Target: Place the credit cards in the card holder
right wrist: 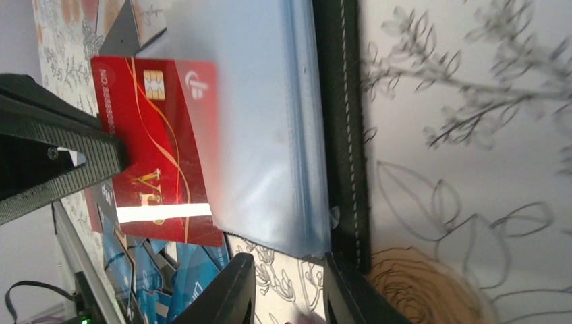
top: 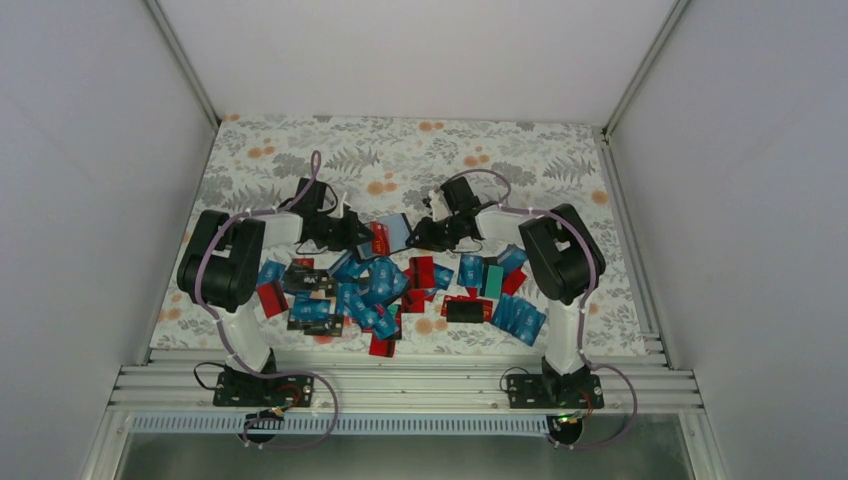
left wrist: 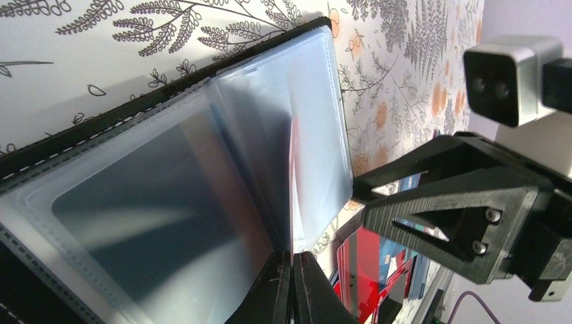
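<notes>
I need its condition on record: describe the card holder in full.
The card holder is a black case with white stitching along its edge, spread open over the flowered table between the two arms. Inside is a stack of clear, bluish plastic sleeves. A red card, held by the left gripper, is partly slid under one sleeve. The right gripper sits open at its edge.

Top external looks down from above and behind the 2 arm bases [top: 262, 385], well back, whole table [top: 400, 150] in shot. Left wrist is in tight on the card holder [left wrist: 202, 169], looking past the left gripper [left wrist: 291, 273] toward the right gripper [left wrist: 367, 196]. Right wrist, just as close, faces the opposite way. All 3 share the holder; the red credit card [right wrist: 162, 155] shows from top and right wrist.
</notes>
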You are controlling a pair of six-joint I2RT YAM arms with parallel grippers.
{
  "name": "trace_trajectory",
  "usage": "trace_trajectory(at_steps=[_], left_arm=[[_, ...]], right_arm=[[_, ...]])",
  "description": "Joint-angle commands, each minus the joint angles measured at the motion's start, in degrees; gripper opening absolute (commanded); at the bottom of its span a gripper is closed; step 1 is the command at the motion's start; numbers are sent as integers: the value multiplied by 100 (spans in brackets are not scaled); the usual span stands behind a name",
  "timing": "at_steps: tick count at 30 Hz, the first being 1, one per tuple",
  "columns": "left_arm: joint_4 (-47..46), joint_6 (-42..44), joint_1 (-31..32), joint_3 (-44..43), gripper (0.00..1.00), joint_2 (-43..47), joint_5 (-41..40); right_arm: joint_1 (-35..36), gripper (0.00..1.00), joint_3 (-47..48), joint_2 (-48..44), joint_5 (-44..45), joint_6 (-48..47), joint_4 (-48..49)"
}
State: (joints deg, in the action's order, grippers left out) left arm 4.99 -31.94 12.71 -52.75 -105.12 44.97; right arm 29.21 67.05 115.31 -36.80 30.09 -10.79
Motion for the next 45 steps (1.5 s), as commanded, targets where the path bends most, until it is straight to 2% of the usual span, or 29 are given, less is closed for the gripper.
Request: trace_trajectory(at_steps=[1, 8, 14, 33, 45], left_arm=[[-93, 35, 4, -88, 2, -55, 157], [-102, -3, -10, -217, 2, -139, 160], [-206, -86, -47, -253, 3, -239, 197], [-113, 15, -177, -266, 2, -309, 279], [-272, -36, -260, -126, 2, -334, 435]], right_arm=[[-113, 28, 345, -187, 363, -206, -227], [-224, 25, 758, 305, 553, -374, -310], [-195, 18, 661, 542, 195, -383, -135], [107, 13, -170, 125, -327, 35, 312], [155, 12, -16, 243, -318, 55, 297]])
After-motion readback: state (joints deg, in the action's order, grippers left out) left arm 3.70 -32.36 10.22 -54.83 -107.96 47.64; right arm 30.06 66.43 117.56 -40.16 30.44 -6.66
